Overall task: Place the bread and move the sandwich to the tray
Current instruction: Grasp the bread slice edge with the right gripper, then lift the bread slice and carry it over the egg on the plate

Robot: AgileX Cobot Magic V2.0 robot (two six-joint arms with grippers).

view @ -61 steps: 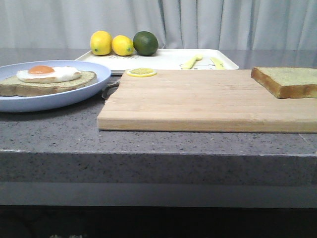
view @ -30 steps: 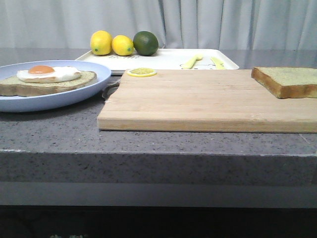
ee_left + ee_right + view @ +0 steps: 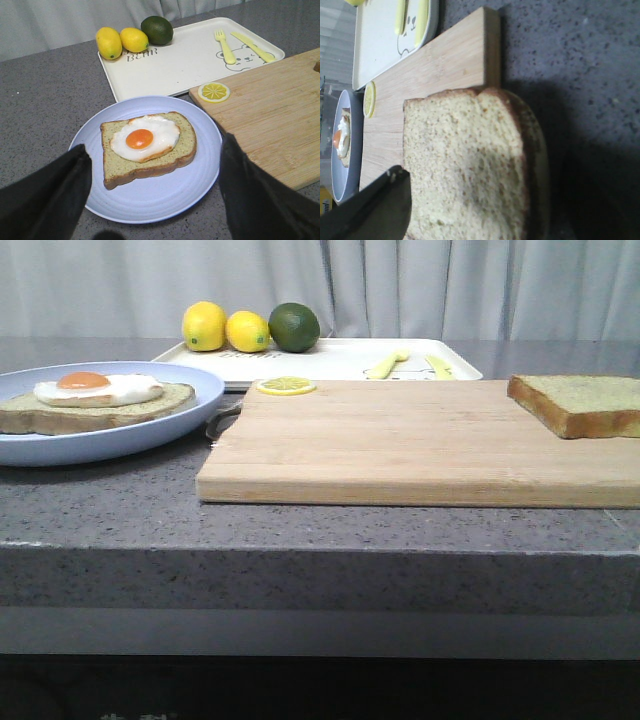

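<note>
Progress so far: none visible. Bread not yet placed on the egg slice, sandwich not yet on the tray; both steps remain.

Front view: no arm or gripper in frame. Sandwich [image 3: 95, 400] sits on the blue plate [image 3: 190, 405] near the table's left edge, close to the front. Bread [image 3: 580, 403] lies on the cutting board [image 3: 400, 445] toward the table's right edge, partly cut off by the frame. Tray [image 3: 330, 360] is along the back edge, behind the board, carrying two lemons [image 3: 204, 326], a lime [image 3: 294, 327] and yellow cutlery [image 3: 388, 363]. A lemon slice [image 3: 286, 386] rests on the board's back-left corner.

Left wrist view: left gripper [image 3: 155, 200] hangs over the plate, jaws spread wide, one dark finger either side of the plate, gripping nothing. Whether the fingers touch the rim cannot be told. This view shows what the front view cannot: the egg's full outline, the cutlery as a fork and knife over a bear print, and the free tray floor between fruit and cutlery, likely room for the plate.

Right wrist view: right gripper [image 3: 370, 212] is right over the bread, jaws spread wide, one dark finger either side of the slice. Only here is it visible that the bread overhangs the board's end, over the countertop [image 3: 580, 60]. That overhang should offer a grip from the side.
</note>
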